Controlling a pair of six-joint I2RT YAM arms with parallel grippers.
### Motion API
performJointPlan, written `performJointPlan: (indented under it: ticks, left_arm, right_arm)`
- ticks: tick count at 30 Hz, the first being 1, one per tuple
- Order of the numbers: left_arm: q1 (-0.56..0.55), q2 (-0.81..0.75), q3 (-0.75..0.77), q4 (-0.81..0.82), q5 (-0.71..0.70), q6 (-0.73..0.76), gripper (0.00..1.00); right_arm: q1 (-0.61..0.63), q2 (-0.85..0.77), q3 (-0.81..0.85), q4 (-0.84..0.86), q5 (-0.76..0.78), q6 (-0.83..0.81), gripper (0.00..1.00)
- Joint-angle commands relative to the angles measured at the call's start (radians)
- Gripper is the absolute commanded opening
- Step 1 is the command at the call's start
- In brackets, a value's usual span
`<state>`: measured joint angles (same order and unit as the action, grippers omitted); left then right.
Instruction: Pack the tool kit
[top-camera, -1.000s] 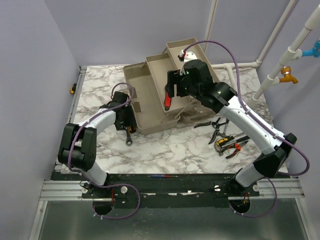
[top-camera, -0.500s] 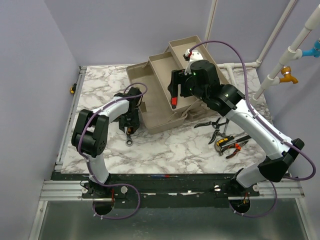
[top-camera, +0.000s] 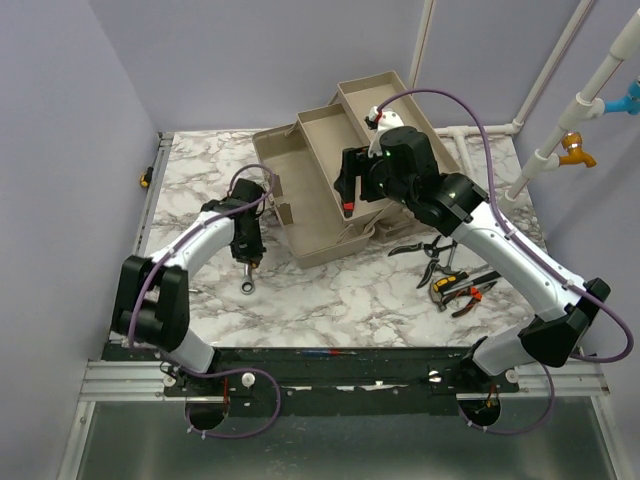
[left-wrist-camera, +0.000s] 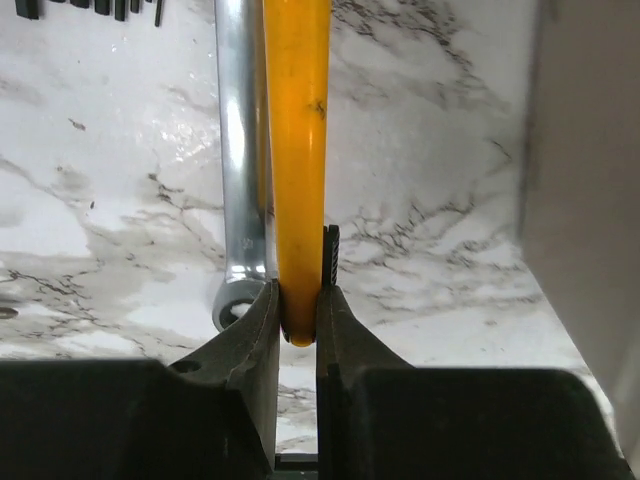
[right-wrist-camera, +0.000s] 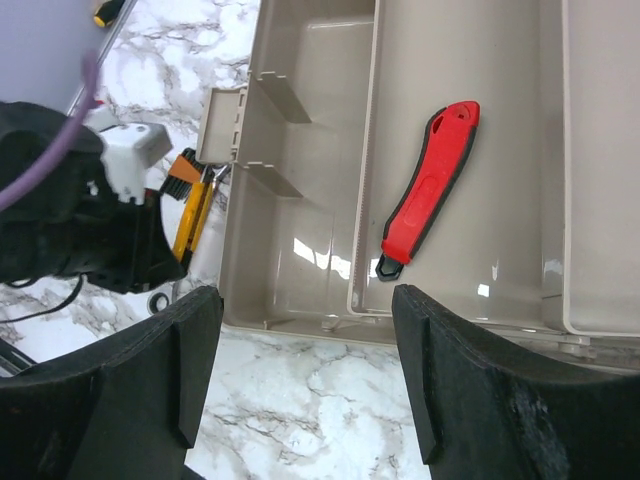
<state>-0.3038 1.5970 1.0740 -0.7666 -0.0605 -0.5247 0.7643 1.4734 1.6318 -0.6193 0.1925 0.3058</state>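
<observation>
Toolbox tray (right-wrist-camera: 500, 100): red cutter (right-wrist-camera: 430, 188) | right gripper (right-wrist-camera: 305, 310) spread | left gripper (left-wrist-camera: 297, 300) pinching yellow tool (left-wrist-camera: 297, 120), apparently

One toolbox (top-camera: 292, 175), one red cutter (right-wrist-camera: 430, 185), one wrench (left-wrist-camera: 236, 150), one yellow-handled tool (left-wrist-camera: 297, 150).

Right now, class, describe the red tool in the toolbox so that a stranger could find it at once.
Find the open beige toolbox on the marble table. In its long middle tray lies one slanted utility cutter. It is the only tool in that tray, bright red with black trim.
</observation>
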Motion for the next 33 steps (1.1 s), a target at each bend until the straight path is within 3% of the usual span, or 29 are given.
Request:
performJointPlan:
  ticks: [1, 8, 13, 20, 29, 33]
  left_arm:
    - [0.002, -0.224, -0.061, 0.063, 0.109, -0.034, 0.00]
    - [-0.005, -0.493, -0.103, 0.168, 0.309, -0.133, 0.00]
    - [-0.044, -0.520, -0.095, 0.375, 0.444, -0.268, 0.00]
    - [-0.131, -0.276, 0.042, 0.713, 0.518, -0.480, 0.00]
    - [-0.146, 0.153, 0.448, 0.631, 0.554, -0.498, 0.00]
    - [-0.142, 0.304, 0.681, 0.450, 0.544, -0.449, 0.45]
  right_arm:
    - [-0.002, -0.027, -0.003, 0.020, -0.011, 0.006, 0.76]
    - [-0.002, -0.036, -0.031, 0.033, 0.011, 0.014, 0.75]
    - [-0.002, -0.060, -0.051, 0.038, 0.059, 0.028, 0.75]
    - [-0.002, -0.189, -0.140, 0.105, 0.235, 0.096, 0.75]
    - [-0.002, -0.353, -0.262, 0.092, 0.335, 0.167, 0.73]
    - [-0.002, -0.392, -0.315, 0.073, 0.321, 0.205, 0.73]
